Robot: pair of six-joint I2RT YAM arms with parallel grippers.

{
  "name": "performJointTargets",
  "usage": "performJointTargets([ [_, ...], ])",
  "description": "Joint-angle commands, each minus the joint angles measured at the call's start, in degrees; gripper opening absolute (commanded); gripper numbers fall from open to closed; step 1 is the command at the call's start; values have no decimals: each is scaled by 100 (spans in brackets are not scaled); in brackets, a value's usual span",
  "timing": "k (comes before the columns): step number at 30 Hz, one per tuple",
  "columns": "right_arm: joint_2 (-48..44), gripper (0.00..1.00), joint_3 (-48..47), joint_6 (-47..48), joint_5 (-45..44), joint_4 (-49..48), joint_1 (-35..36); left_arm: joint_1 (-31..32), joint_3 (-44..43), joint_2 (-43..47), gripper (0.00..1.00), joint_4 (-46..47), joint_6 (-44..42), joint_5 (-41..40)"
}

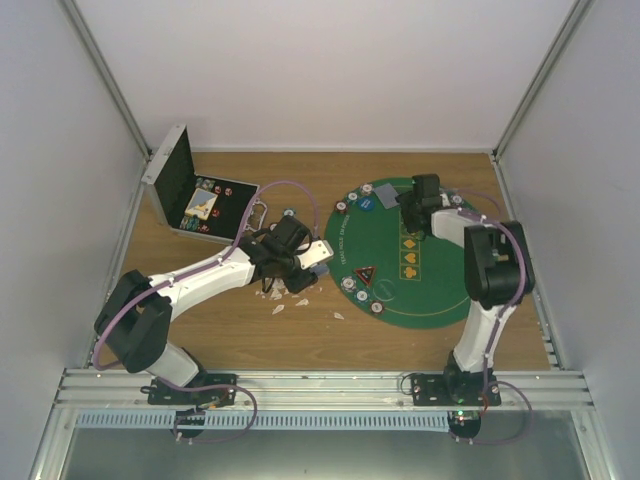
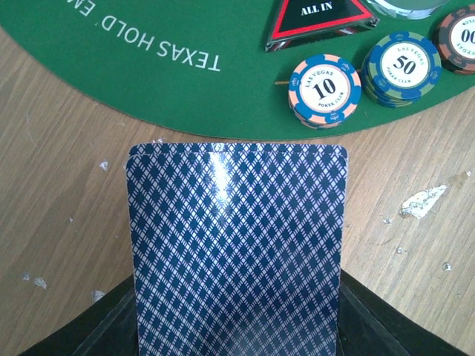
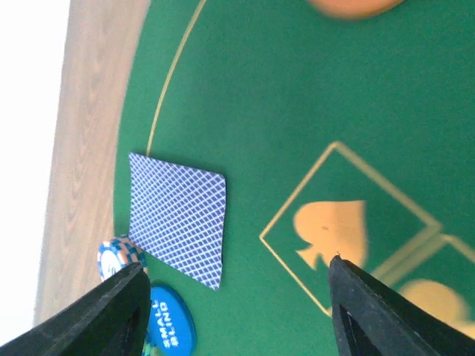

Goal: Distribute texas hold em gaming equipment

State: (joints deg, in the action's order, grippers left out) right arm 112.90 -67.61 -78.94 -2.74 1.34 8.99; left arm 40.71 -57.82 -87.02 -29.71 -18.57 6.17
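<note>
Left pincer (image 1: pixel 308 254) partly closed around a blue diamond-backed playing card (image 2: pixel 236 245), held over the bare wooden table (image 2: pixel 59 185) just short of the curved edge of the green mat (image 2: pixel 111 67). Inside that edge sit a chip marked 10 (image 2: pixel 324 90), a chip marked 50 (image 2: pixel 401 68) and the red-black ALL IN token (image 2: pixel 319 18), with open felt to their left. Right pincer (image 3: pixel 237 311) hangs open and empty above the mat, where a second card (image 3: pixel 178 219) lies face down beside a blue button (image 3: pixel 168 320)

Blurred and cropped at the top edge: orange button (image 3: pixel 356 6). Cropped at top: triangular token (image 2: pixel 319 22). Cropped at bottom: playing card (image 2: pixel 237 252), blue button (image 3: pixel 169 322). Too small to read: case (image 1: pixel 170 175) contents.
</note>
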Motion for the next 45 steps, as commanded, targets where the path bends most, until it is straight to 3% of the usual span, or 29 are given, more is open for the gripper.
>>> performJointTargets([
  [1, -1212, 75, 656, 661, -195, 103, -351, -37, 14, 195, 57, 272, 9, 204],
  [3, -1834, 88, 992, 1216, 9, 111, -567, 8, -7, 207, 57, 272, 21, 327],
  [7, -2927, 93, 1255, 2758, 700, 750, -811, 209, 20, 206, 57, 313, 45, 514],
  [15, -4028, 96, 2012, 4941, 3518, 2050, -552, 439, 61, 177, 57, 358, 64, 621],
  [18, -4121, 95, 2207, 5394, 4026, 2440, -137, 530, 61, 162, 57, 353, 63, 654],
  [30, -4031, 96, 2475, 5705, 4801, 2305, 1104, 871, 42, 113, 57, 300, 32, 635],
  [36, -3451, 94, 2397, 5757, 5205, 2163, 1312, 912, 25, 124, 57, 316, 26, 646],
  [45, -2896, 89, 2132, 5916, 5141, 2255, 1615, 921, 34, 142, 57, 326, 10, 634],
])
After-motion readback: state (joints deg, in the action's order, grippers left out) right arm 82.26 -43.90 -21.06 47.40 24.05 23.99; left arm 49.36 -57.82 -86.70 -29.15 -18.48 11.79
